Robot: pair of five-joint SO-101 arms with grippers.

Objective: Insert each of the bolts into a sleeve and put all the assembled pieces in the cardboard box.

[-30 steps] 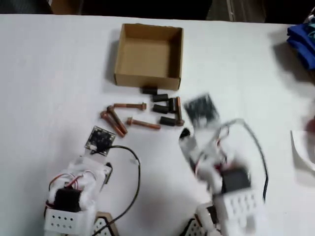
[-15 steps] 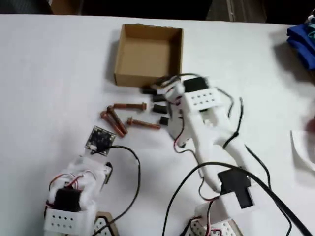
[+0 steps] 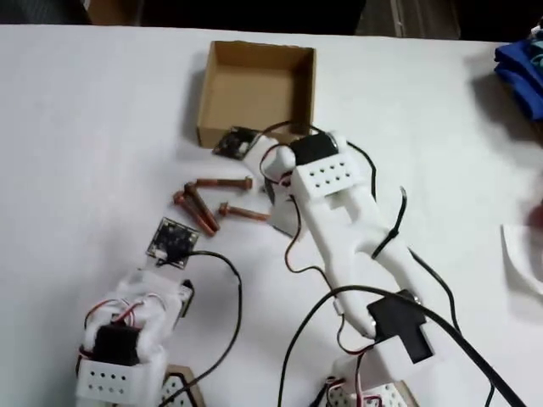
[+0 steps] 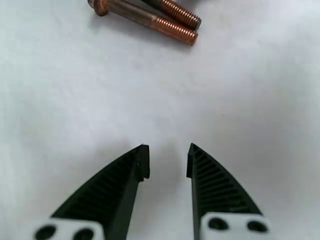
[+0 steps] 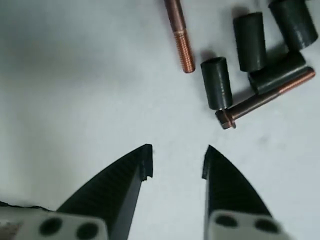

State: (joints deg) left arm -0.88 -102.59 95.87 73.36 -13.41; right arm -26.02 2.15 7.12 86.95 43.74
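Note:
The open cardboard box (image 3: 259,93) stands at the back of the white table. Four copper bolts (image 3: 225,182) (image 3: 197,208) (image 3: 246,212) lie in front of it, to the left. My right arm (image 3: 339,203) stretches over the spot just right of them. My right gripper (image 5: 175,162) is open above bare table, a short way from a loose bolt (image 5: 179,35), several black sleeves (image 5: 216,82) and a bolt (image 5: 255,102) lying against one sleeve (image 5: 277,75). My left gripper (image 4: 165,160) is open and empty, with two bolts (image 4: 145,14) farther ahead.
A blue cloth (image 3: 522,72) lies at the far right edge, with a white object (image 3: 522,263) below it. Black cables (image 3: 229,280) loop across the front of the table between the two arm bases.
My right arm has swung from near its base forward and to the left, and now covers the sleeves in the high view. The left arm has kept still.

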